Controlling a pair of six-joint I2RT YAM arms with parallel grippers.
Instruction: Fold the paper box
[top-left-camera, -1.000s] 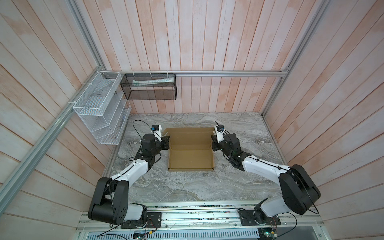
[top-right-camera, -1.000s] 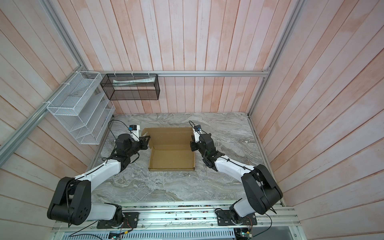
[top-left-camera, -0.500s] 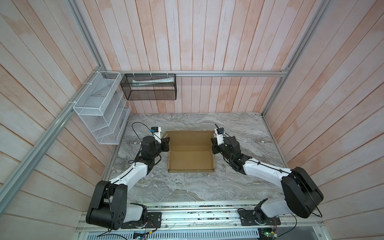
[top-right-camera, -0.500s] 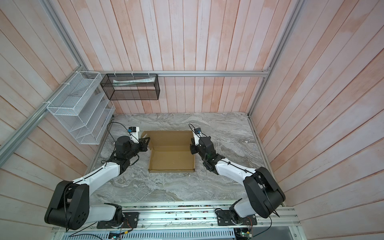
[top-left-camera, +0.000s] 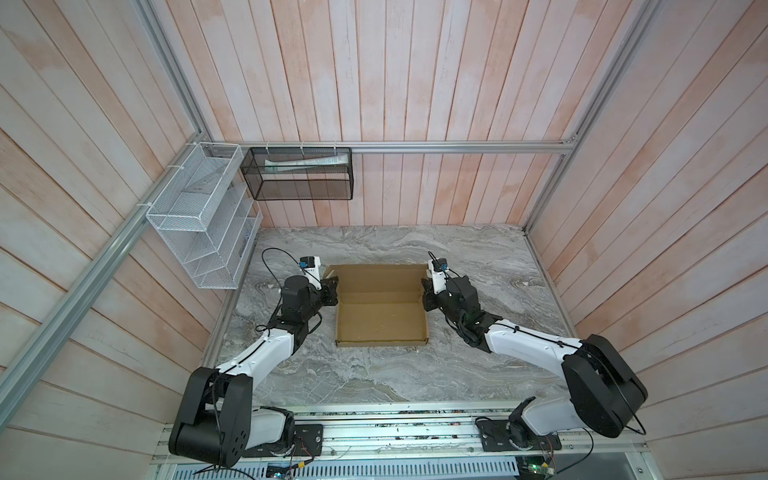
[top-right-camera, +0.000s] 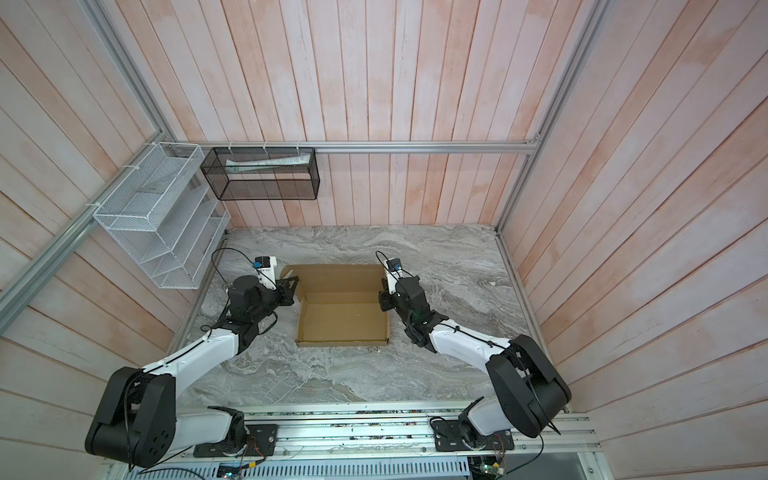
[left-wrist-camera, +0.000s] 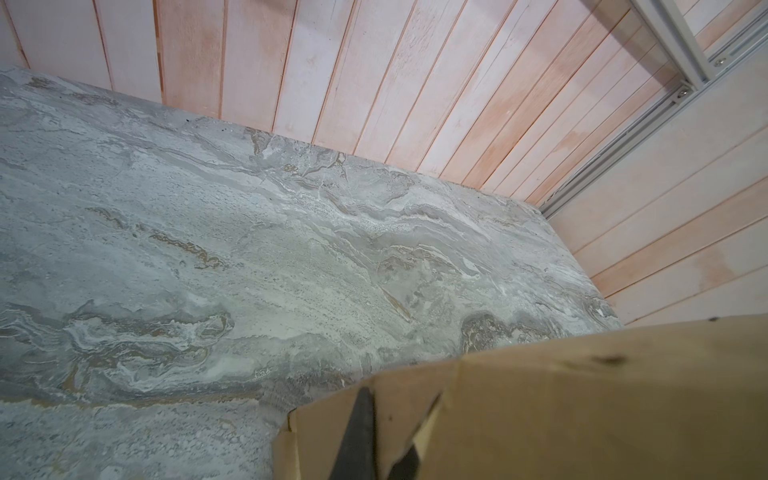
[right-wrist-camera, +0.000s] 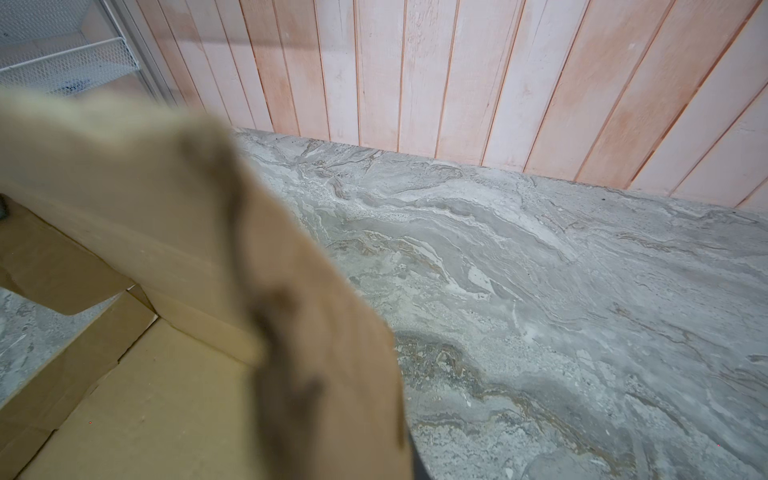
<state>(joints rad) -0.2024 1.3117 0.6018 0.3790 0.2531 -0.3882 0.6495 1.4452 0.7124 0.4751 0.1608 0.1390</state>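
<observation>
At my ten o'clock hangs a white wire rack (top-left-camera: 199, 216); at eleven, a black mesh basket (top-left-camera: 297, 183) holding papers (top-left-camera: 307, 163); grey marbled worktop (top-left-camera: 374, 374) lies beneath me.

walls (top-left-camera: 374, 83): pale pink planks | table (top-left-camera: 374, 374): grey marble | side wall: white wire rack (top-left-camera: 199, 216) | back rail (top-left-camera: 457, 146): black mesh basket (top-left-camera: 299, 187)

**No legible text in view**

Nothing readable anywhere, in the top views or the wrist views. Faint lines of print on the folded sheet (top-left-camera: 306, 163) inside the black mesh basket (top-left-camera: 299, 193) on the back wall, too small to make out in both top views. Plain tan cardboard on the paper box (top-left-camera: 380, 322), with no print, label or number on any face that shows.
</observation>
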